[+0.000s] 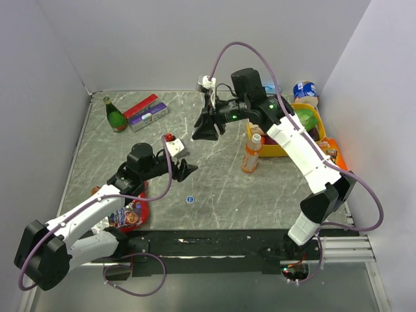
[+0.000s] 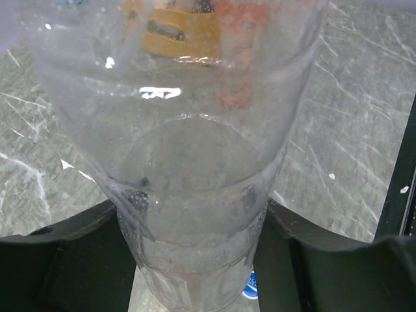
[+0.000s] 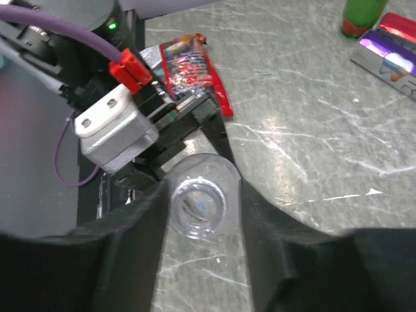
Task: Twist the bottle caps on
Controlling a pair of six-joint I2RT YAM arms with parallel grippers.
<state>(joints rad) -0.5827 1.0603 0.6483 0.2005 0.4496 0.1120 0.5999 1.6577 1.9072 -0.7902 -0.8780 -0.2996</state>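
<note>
Left claw (image 1: 186, 169) grips clear plastic bottle (image 2: 195, 162), mouth uncapped. Right claw (image 3: 203, 208) open, empty. Round blue plastic cap (image 1: 190, 199) lies on table (image 1: 260, 195), 6 o'clock of left claw: capping outstanding.

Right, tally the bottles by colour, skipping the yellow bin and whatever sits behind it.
green glass bottle, standing at the far left: 1
orange-liquid bottle, standing beside the bin: 1
clear bottle, held in the left gripper: 1
Total: 3
</note>
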